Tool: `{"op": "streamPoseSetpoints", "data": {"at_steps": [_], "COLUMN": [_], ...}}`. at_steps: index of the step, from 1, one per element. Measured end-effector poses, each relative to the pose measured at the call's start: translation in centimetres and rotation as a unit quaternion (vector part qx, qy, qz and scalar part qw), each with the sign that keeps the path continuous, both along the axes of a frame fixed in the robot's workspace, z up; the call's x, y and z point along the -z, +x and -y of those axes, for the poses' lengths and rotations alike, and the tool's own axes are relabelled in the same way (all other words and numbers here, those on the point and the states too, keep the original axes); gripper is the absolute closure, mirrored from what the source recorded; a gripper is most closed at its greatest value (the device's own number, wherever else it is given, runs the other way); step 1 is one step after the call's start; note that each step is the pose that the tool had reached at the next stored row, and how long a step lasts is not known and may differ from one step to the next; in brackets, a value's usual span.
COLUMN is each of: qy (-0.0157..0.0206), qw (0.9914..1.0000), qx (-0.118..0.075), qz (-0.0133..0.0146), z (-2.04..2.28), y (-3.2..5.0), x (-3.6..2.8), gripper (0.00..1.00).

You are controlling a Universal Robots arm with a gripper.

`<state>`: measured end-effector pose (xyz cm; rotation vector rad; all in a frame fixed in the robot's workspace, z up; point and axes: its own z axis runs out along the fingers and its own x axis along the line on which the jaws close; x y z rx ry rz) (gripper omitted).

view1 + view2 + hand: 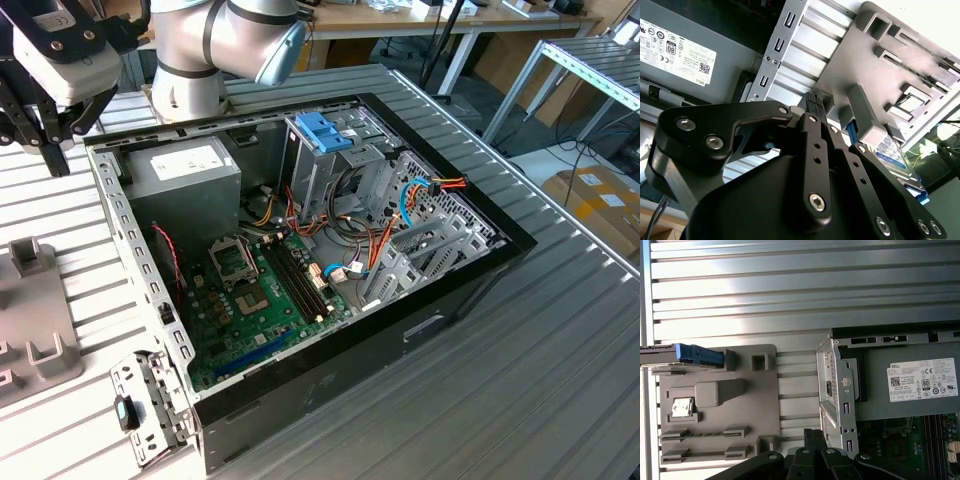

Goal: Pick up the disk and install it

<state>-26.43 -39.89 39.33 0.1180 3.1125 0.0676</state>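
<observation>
Now the disk [690, 354] rests in a gray holder [760, 410] on the slatted table [790, 290].

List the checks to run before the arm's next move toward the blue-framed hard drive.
1. Disk seated: the dark hard drive in its blue plastic carrier stands on edge in the grey slotted fixture plate: ok.
2. Gripper empty: the black two-finger gripper holds nothing: ok.
3. Gripper open for a grasp: it is shut: not ok.
4. Gripper lined up with the drive: it hangs aside, by the open black computer case: not ok.
5. Free bay in the tall metal drive cage: cannot tell.
</observation>
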Motion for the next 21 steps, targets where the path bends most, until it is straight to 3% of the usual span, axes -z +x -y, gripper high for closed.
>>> {"op": "streamPoseSetpoints", "data": {"at_steps": [21], "qy": [0.0000], "qw": [1.00000], "qx": [0.000], "qz": [0.0000], "z": [0.00], "y": [-0.55], "x": [0.00], "gripper": [0.89]}}
